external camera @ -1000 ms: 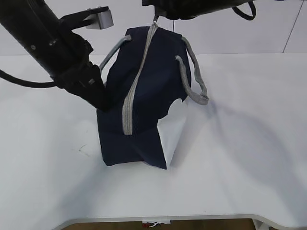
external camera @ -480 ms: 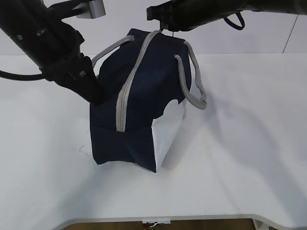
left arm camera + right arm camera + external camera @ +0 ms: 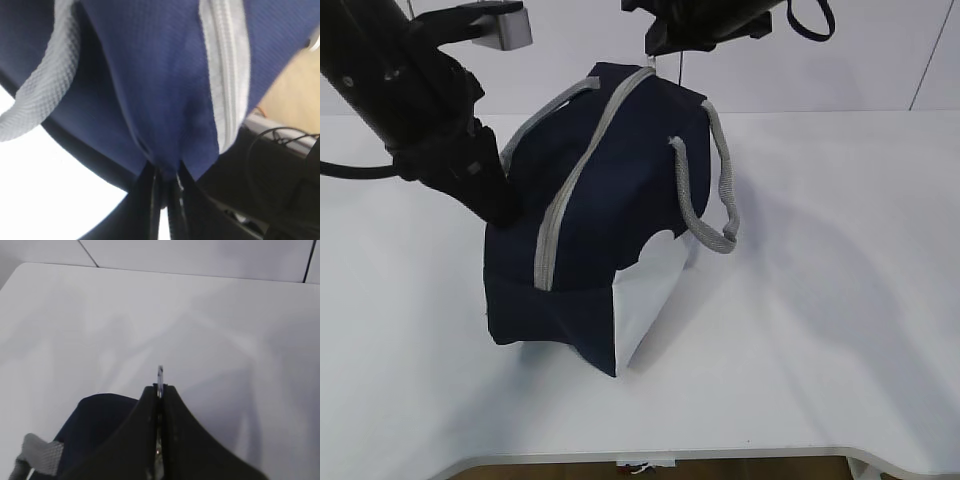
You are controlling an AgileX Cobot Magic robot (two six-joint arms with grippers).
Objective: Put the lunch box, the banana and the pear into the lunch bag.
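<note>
The right gripper is at the top far end of the lunch bag, with its two dark fingers pressed together on a thin metal zipper pull; the tip of the pull projects just past the fingertips. In the exterior view this gripper sits directly above the far end of the grey zipper strip.

The left gripper is clamped on a fold of the bag's navy fabric, with the cloth drawn into a pinch between its closed fingers, just beside the near end of the zipper strip. In the exterior view the left arm descends from the upper left and meets the bag at its left side, where the gripper tips are hidden behind the fabric.

The lunch bag stands on the white table, left of centre, tilted so that its top leans away and to the right. The zipper strip runs closed along the top ridge (no gap shows along its visible length). One grey webbing handle hangs down the right face; a second handle arches along the left side. The white lower side panel faces the camera's right. The bag's interior and contents are not visible in any view.
</note>
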